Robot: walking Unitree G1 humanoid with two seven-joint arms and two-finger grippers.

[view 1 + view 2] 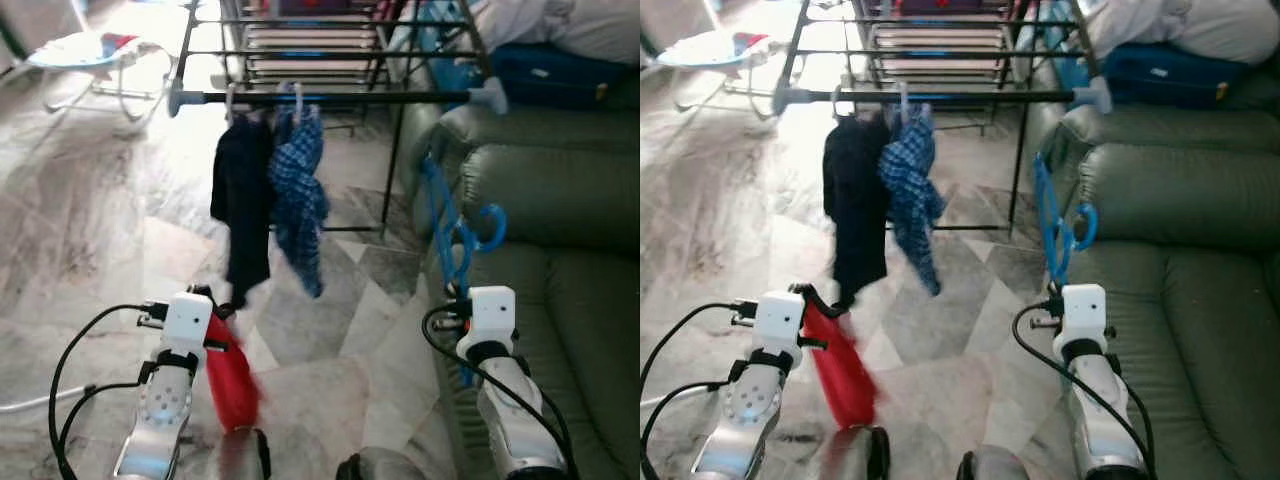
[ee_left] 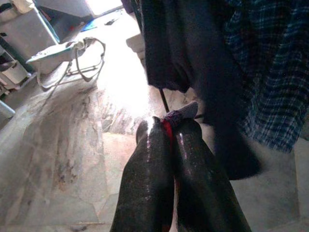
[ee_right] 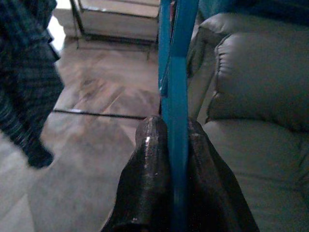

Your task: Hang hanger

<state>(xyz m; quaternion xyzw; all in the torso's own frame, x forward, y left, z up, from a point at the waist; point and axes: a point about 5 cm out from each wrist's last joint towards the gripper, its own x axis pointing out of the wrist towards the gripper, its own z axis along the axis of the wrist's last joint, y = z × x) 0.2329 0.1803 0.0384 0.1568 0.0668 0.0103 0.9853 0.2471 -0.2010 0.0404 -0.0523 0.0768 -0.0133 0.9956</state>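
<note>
A blue plastic hanger stands upright in my right gripper, which is shut on its lower bar; its hook curls toward the sofa. My left gripper is shut on a red garment that droops beside the left arm. Ahead, the black top rail of a drying rack carries a black garment and a blue plaid shirt on hangers. Both grippers are low, below and short of the rail; the hanger is to the right of the hung clothes.
A green sofa runs along the right, close to my right arm, with a blue bag and white cloth on its back. The rack's black legs stand on the marble floor. A light bouncer seat sits far left.
</note>
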